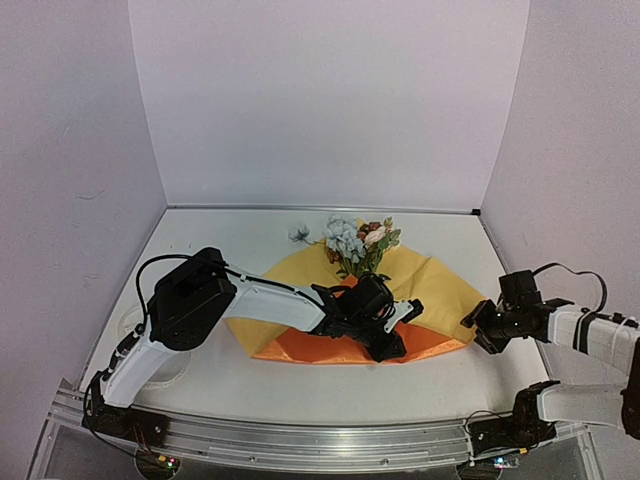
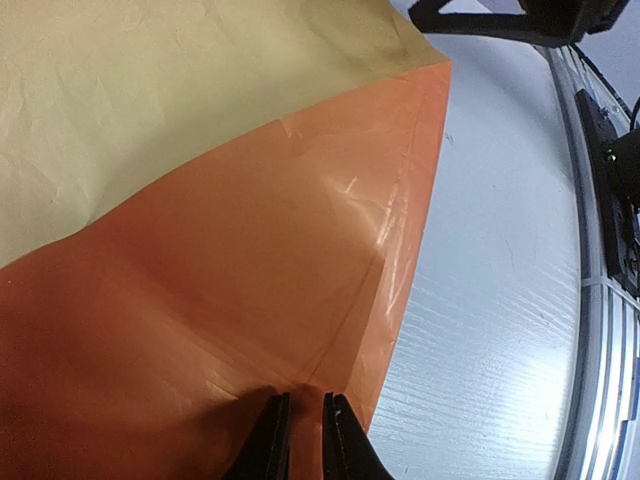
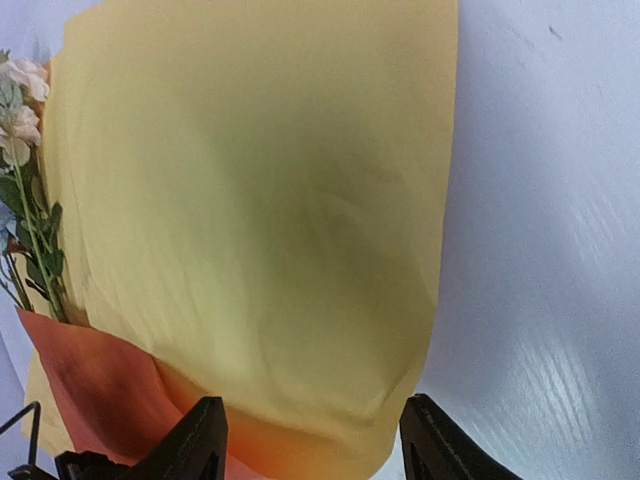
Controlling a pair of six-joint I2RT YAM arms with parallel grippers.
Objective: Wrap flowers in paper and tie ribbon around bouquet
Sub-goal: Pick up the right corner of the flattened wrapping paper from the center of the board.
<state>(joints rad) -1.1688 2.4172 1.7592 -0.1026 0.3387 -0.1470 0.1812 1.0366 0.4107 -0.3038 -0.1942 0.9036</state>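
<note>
The paper lies spread on the table, yellow side up, with an orange flap folded along its near edge. The flowers rest on its far middle, blooms pointing away and stems running under my left gripper. My left gripper is shut on a fold of the orange paper, and a thin pinch of sheet shows between its tips. My right gripper stands open at the paper's right corner, with the yellow corner lying loose between its fingers. Flower stems show at the left. The ribbon is looped on the table at the left, partly behind my left arm.
One loose pale bloom lies on the white table left of the bunch. White walls close in the back and both sides. A metal rail runs along the near edge by the arm bases.
</note>
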